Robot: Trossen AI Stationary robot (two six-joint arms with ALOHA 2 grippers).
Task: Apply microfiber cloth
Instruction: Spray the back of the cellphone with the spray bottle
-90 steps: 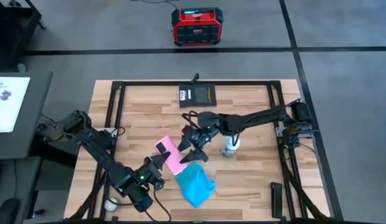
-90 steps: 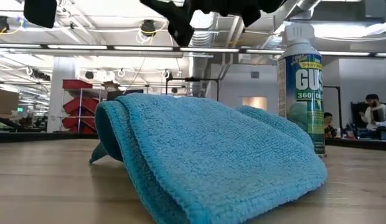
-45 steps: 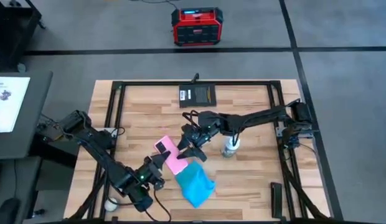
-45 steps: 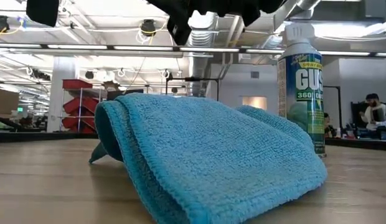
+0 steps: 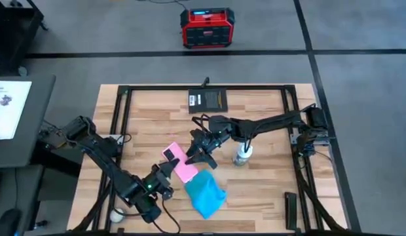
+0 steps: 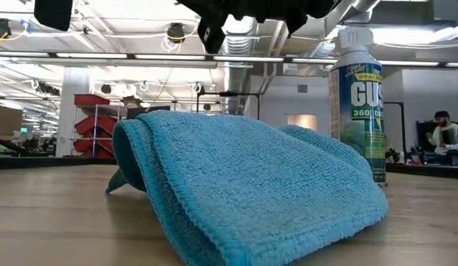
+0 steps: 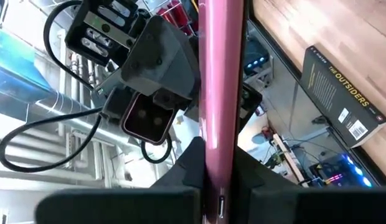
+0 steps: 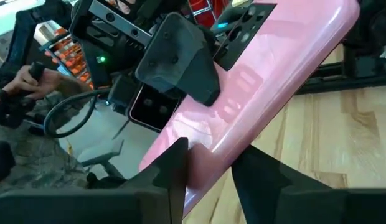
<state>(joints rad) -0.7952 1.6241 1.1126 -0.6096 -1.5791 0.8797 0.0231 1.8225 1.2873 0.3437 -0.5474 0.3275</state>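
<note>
The sky-blue microfiber cloth (image 5: 204, 192) lies folded over on the wood table, about midway across it and near its front; it fills the low view (image 6: 244, 185), and no gripper touches it. Just left of it the pink-backed phone (image 5: 180, 165) is held by my left gripper alone. My left gripper (image 5: 165, 174) is shut on the phone's near-left end. My right gripper (image 5: 200, 157) is open at the phone's right side, just beyond the cloth's far edge. My left gripper pinches the phone between its two fingers (image 7: 192, 167), one on each flat face; the phone's pink edge (image 7: 221, 124) runs straight out along the fingers. It comes from the table's near-left side. My right gripper has the phone's pink back (image 8: 213, 163) between its two open fingers (image 8: 178, 168), coming from the table's right and slanting down. The fingers hide the exact place of contact.
A white-capped spray can (image 5: 242, 155) stands upright right of my right gripper and behind the cloth (image 6: 356, 96). A black book (image 5: 209, 99) lies at the far edge. A black metal frame (image 5: 124, 118) borders the table. A red device (image 5: 204, 27) sits on the floor beyond.
My right gripper has shifted a little toward the table's far edge, off the cloth's far edge, still open at the phone. The cloth has stayed where it was.
</note>
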